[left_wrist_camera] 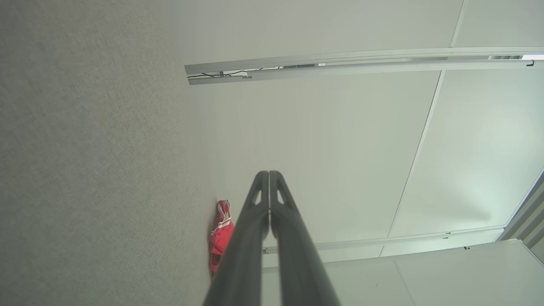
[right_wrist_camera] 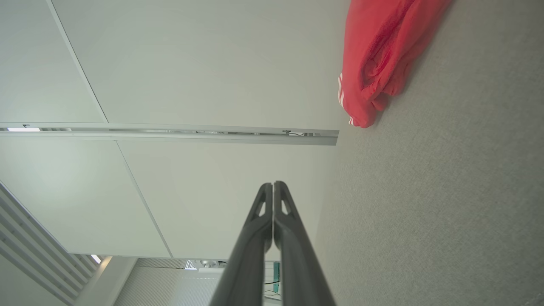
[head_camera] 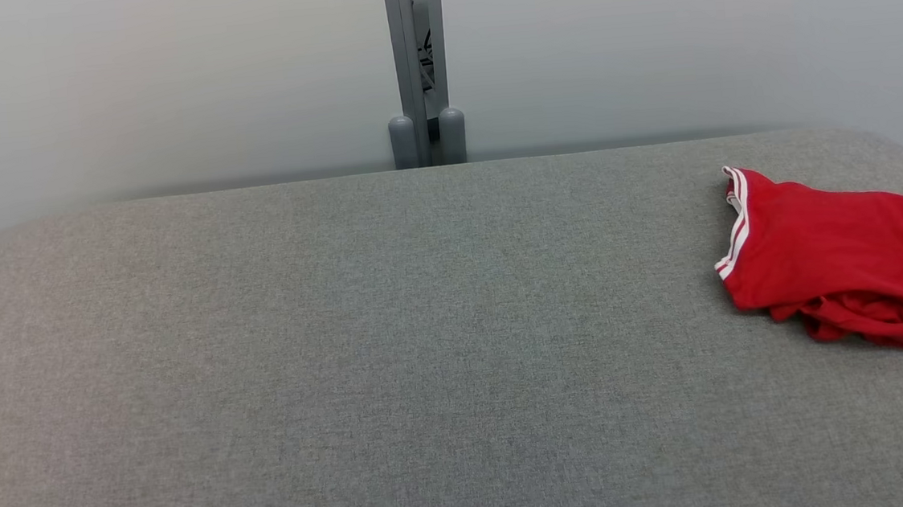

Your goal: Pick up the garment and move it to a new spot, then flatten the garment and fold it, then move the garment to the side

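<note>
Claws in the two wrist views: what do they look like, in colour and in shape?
The left claw and the right claw look alike: each has two long, smooth, dark grey fingers that narrow to rounded tips. Near each tip is a small triangular opening. Their surfaces are plain, without markings.

The head camera looks forward and down over the bench [head_camera: 347, 358], facing the pale wall [head_camera: 164, 83] behind it, with the garment [head_camera: 847, 263] at its right edge. Each wrist camera sits low and rolled sideways, sighting along the left gripper [left_wrist_camera: 269, 173] or the right gripper [right_wrist_camera: 272, 184] across the bench toward that wall. All three views share the garment, which is far off in the left wrist view and nearer in the right.
</note>
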